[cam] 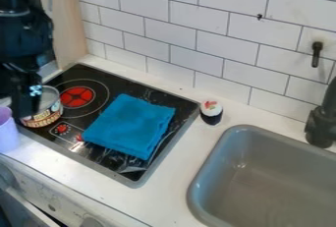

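Camera view: one printed tin [42, 114] sits upright at nine o'clock, on the stove's left edge, where the flat top gives it level support. The black tool [25, 107] hangs down beside it, overlapping its left side; whether it is open, closed or gripping the tin, I cannot tell. At seven to eight o'clock from the tin, one lilac cup [8, 131] stands on the white bench [69, 174], probably near enough for both to be within the arm's reach.

One folded blue cloth [130, 125] lies flat at four o'clock from the tin, its weight likely keeping it put on the black stove [66, 145]. One red burner disc [77, 97] shows at two o'clock.

Farther out at three o'clock, one toy sushi roll [211, 112] stands on end, presumably for balance, between stove and sink. At four o'clock lies one grey sink [263, 172], with one dark faucet [322, 125] beside it.
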You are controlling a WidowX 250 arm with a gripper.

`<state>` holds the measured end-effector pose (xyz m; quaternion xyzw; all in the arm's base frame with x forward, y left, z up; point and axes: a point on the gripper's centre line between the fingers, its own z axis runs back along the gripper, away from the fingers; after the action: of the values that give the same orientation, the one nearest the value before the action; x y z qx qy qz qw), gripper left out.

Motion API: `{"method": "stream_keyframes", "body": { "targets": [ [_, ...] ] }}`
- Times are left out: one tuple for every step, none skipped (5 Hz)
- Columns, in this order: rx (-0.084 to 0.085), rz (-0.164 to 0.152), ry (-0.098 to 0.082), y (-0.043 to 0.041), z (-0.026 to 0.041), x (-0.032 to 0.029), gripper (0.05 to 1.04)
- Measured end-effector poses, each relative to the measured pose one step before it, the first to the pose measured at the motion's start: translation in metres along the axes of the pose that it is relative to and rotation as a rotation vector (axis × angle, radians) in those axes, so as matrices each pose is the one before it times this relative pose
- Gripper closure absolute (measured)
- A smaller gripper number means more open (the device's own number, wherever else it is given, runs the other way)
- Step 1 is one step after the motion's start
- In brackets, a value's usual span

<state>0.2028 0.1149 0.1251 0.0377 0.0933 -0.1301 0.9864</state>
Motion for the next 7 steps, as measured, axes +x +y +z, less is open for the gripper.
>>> {"method": "stream_keyframes", "body": {
  "targets": [
    [-0.0294, 0.0426, 0.0622, 0.01723, -0.00613, -0.00907, 0.083],
    [0.0043, 0.0335, -0.0159, 0.01323, -0.00377, -0.00726, 0.083],
    [0.0152, 0.0156, -0.0413, 0.00601, -0.01420, -0.00077, 0.083],
    [0.0073, -0.0205, -0.0641, 0.00217, -0.00929, 0.00504, 0.083],
    [-0.0153, -0.0101, -0.0373, 0.00076, -0.01653, 0.00679, 0.083],
    [0.0204, -0.0030, -0.0291, 0.00544, -0.00546, 0.00640, 0.083],
    [-0.0174, 0.0035, -0.0023, -0.00017, -0.01124, 0.00481, 0.083]
  ]
}}
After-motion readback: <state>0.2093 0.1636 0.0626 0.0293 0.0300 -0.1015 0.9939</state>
